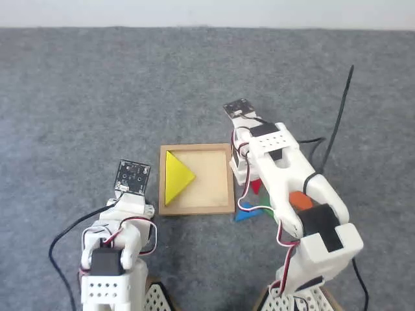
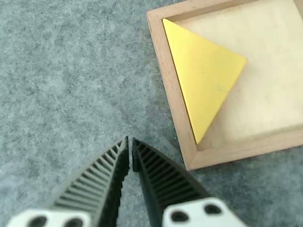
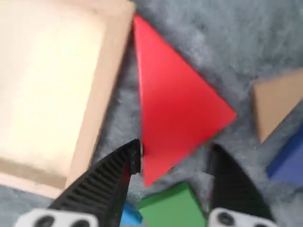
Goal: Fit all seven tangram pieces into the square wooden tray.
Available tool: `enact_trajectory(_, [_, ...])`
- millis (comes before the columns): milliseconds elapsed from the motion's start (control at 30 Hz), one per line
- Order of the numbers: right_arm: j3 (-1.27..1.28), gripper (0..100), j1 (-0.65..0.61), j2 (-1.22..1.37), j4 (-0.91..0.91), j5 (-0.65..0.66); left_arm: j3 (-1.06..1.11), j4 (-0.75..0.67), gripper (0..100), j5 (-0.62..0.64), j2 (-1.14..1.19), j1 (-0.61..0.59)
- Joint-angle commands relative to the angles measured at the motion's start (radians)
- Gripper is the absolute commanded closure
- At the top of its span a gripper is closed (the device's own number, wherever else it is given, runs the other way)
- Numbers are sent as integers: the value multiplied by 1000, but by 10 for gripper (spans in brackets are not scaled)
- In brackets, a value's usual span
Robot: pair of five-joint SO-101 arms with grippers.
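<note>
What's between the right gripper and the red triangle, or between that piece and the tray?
Nothing visible. The right gripper is open, straddling a corner of the red triangle, which lies on the carpet beside the tray wall. The yellow triangle sits at the tray's left side; the right side is bare.

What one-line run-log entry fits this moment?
tray: yellow triangle inside | right end effector: open, flanking red triangle | left end effector: shut, beside tray

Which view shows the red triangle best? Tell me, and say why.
The right wrist view: the red triangle lies nearly whole beside the wooden tray. The high view gives just a red sliver under the right arm. The left wrist view faces the yellow triangle in the tray.
</note>
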Motion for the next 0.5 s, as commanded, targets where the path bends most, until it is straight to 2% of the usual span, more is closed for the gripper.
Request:
enact_trajectory(0, [-12,631,-4,-51,-38,97,-12,5,987,8,-18,-3])
enact_trajectory(467, [-130,630,-19,130,-87,155,-12,5,987,8,-18,-3])
